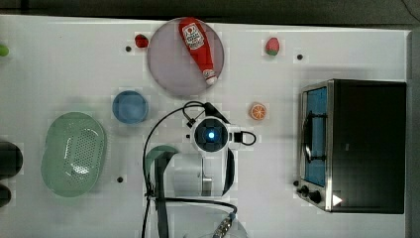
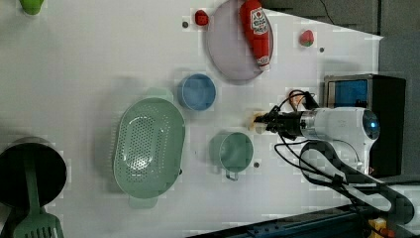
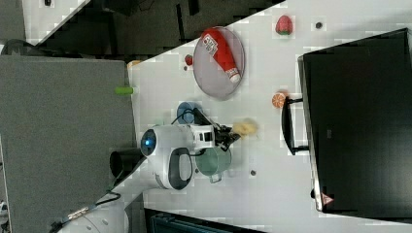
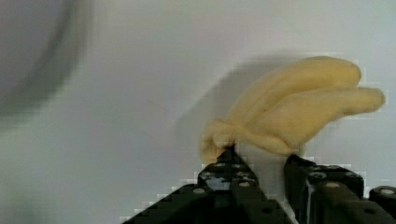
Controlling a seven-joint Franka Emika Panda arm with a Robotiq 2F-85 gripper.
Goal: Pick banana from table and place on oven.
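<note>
Cream-yellow banana [image 4: 299,109] lies on the white table [image 1: 74,74], pinched between the black fingers of the gripper [image 4: 261,163]. Its long axis extends beyond the fingertips; the oven [image 1: 369,144] stands well apart toward the top view's right.

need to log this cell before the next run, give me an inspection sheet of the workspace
surface: white table, a few small dark dots
job's things: banana on the table; oven top bare
clutter: ketchup bottle on a plate, blue bowl, green colander, green cup, orange slice
grippers: gripper down at the banana, fingers either side of its base
cables: black cable looped by the wrist
surroundings: grey panel
</note>
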